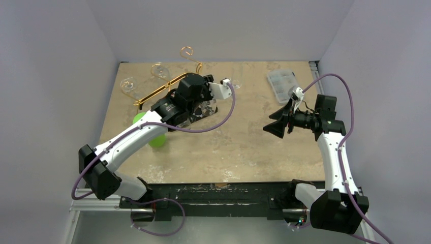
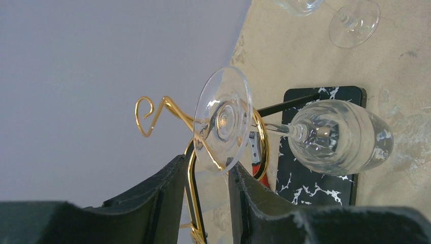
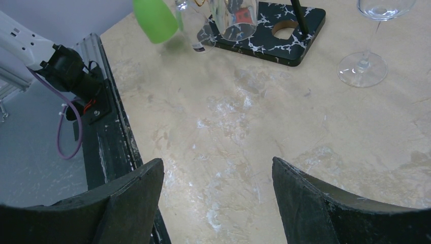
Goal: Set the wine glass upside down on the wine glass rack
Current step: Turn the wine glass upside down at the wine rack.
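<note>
Release step: the wine glass hangs upside down, foot caught in the wine glass rack, right end. The left claw stands open around the foot, the right claw open too. Next, likely: withdraw without nudging.

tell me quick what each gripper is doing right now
left gripper: open, fingertips either side of the foot rim of the wine glass, not clamping it
right gripper: open, holding nothing

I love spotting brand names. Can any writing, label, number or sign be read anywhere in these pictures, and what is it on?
No text can be read.
The small bottle beside the black board bears a dark label, too blurred to read.
</note>
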Tool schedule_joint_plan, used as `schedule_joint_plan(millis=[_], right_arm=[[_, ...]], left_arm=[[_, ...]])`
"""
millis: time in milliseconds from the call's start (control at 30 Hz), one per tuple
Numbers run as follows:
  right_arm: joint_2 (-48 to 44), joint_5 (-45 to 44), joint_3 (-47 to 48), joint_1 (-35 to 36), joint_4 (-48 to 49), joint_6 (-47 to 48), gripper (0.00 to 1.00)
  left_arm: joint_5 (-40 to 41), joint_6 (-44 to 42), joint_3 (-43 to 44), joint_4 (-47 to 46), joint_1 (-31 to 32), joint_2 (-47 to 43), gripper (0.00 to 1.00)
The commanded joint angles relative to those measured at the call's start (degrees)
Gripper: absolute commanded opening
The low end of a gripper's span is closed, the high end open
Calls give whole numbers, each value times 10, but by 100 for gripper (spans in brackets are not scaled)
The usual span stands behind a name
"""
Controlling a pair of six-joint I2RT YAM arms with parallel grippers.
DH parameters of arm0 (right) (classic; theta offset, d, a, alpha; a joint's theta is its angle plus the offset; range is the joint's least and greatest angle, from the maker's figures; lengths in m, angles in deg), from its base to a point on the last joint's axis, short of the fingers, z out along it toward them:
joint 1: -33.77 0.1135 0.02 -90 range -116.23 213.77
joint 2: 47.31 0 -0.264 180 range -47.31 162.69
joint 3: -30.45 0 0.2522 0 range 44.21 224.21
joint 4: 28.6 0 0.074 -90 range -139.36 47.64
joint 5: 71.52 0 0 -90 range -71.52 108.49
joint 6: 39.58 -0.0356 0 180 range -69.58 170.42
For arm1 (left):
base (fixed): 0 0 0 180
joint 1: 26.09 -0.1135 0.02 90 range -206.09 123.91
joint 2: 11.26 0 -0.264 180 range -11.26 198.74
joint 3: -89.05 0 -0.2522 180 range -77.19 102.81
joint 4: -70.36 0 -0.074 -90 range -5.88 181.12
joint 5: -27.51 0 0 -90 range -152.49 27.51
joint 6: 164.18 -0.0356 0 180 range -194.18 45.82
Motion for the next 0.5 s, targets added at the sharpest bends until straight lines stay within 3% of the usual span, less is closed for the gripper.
schedule_joint_plan(millis=[0,467], right_arm=[[-10,16,18,-1,2,9,77],[-14,19,18,-2,1,8,77]], left_arm=[[26,-11,8,-7,-5,-25,36],[51,-16,-4,5,-6,-36,41]])
